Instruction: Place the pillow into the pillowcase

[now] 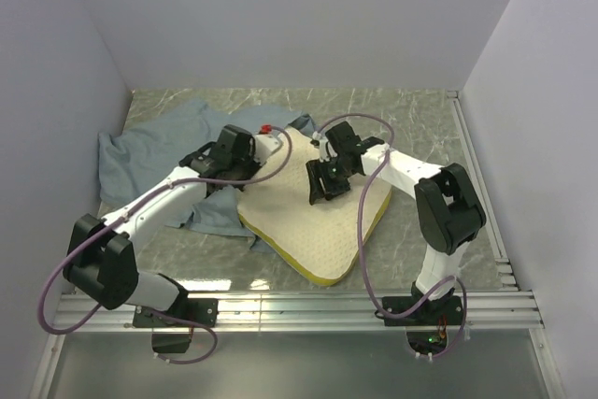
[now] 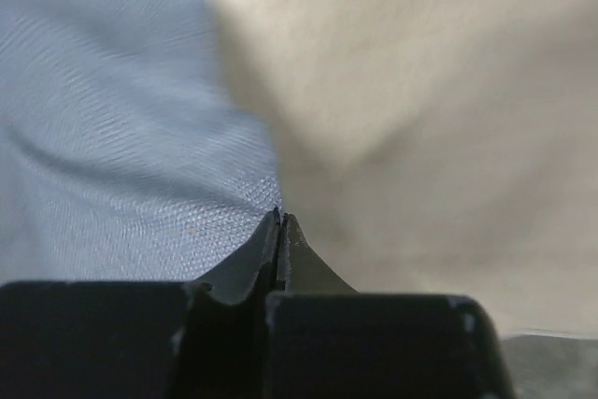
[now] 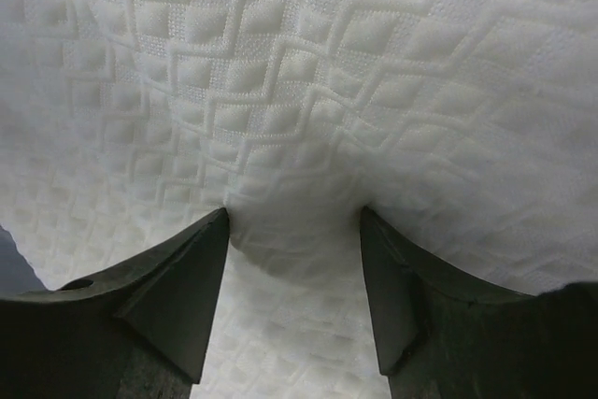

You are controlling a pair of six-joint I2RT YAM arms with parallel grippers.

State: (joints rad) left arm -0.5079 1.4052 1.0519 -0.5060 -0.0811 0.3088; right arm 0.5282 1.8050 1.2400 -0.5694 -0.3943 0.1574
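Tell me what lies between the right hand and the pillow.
Nothing: in the right wrist view the right hand presses its open fingers straight into the pillow.

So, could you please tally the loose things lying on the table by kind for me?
Pillow: 1
Pillowcase: 1
Total: 2
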